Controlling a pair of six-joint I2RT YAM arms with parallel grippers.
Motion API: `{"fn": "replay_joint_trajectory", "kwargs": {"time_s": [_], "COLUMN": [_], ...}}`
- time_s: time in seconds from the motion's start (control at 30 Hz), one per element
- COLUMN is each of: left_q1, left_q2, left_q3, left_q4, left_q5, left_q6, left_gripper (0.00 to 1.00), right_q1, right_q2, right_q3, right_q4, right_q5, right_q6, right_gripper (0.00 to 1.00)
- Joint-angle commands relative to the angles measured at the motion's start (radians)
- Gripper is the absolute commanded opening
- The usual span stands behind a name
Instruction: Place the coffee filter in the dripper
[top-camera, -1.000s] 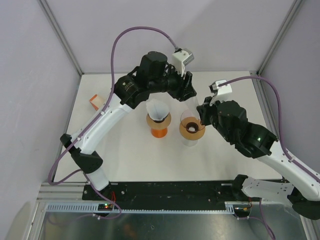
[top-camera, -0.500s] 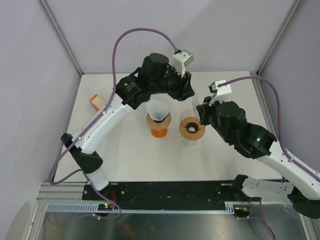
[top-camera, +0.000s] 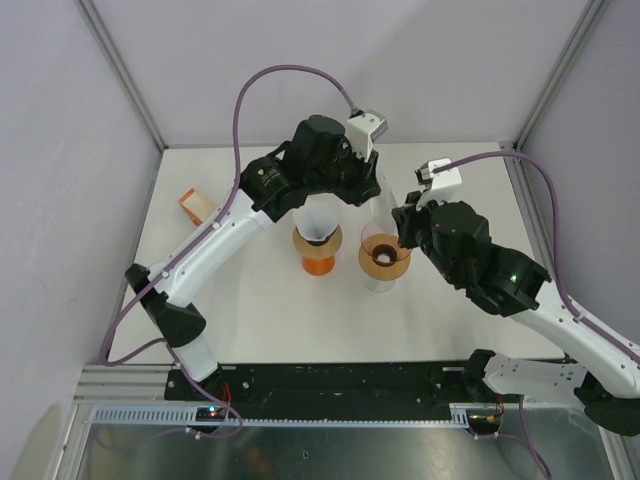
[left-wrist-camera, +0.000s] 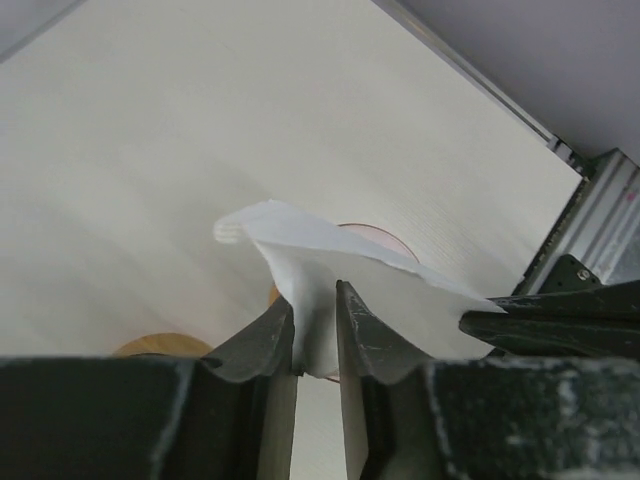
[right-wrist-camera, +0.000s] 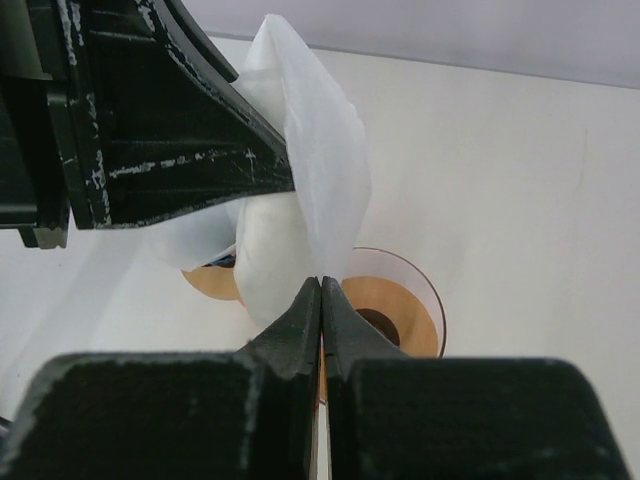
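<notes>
In the left wrist view, lower fold of the coffee filter (left-wrist-camera: 350, 275) lost between the pinched fingers of the left hand (left-wrist-camera: 316, 330). Dripper (left-wrist-camera: 375, 234) almost wholly behind the paper, only a pinkish arc of rim showing. Dark finger of the right hand (left-wrist-camera: 550, 328) cut off by the right edge.

In the right wrist view, bottom edge of the filter swallowed where the closed fingertips meet; left hand cropped at top and left.

From above, fingertips of both hands buried under their own wrists. Filter there just a faint pale sliver, shape unreadable. Small orange thing (top-camera: 195, 205) near the left edge of the surface (top-camera: 250, 310) too small to name.
</notes>
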Motion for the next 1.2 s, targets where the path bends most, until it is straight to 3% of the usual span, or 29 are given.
{"fn": "replay_joint_trajectory", "kwargs": {"time_s": [0.0, 0.17, 0.3, 0.5, 0.7, 1.03, 1.17], "left_q1": [-0.005, -0.005, -0.005, -0.011, -0.015, -0.017, -0.017], "left_q2": [-0.043, -0.052, -0.052, -0.046, -0.043, -0.054, -0.053], "left_q3": [0.011, 0.011, 0.000, -0.024, -0.026, -0.028, -0.021], "left_q4": [0.022, 0.022, 0.021, 0.021, 0.020, 0.021, 0.020], "left_q5": [-0.105, -0.096, -0.058, -0.013, -0.004, 0.000, 0.006], "left_q6": [0.012, 0.015, 0.016, 0.015, 0.019, 0.025, 0.023], "left_gripper": [0.21, 0.03, 0.00, 0.00, 0.00, 0.00, 0.00], "right_q1": [-0.015, -0.061, -0.088, -0.107, -0.126, -0.178, -0.189], "right_q2": [-0.008, -0.027, -0.022, 0.028, 0.073, 0.101, 0.128], "right_q3": [-0.003, -0.045, -0.080, -0.088, -0.088, -0.088, -0.088], "right_q4": [0.007, 0.029, 0.103, 0.232, 0.329, 0.309, 0.285], "right_q5": [0.042, 0.005, -0.064, -0.159, -0.187, -0.092, -0.068], "right_q6": [-0.004, -0.003, -0.056, -0.129, -0.156, -0.142, -0.129], "right_gripper": [0.00, 0.00, 0.01, 0.25, 0.37, 0.37, 0.30]}}
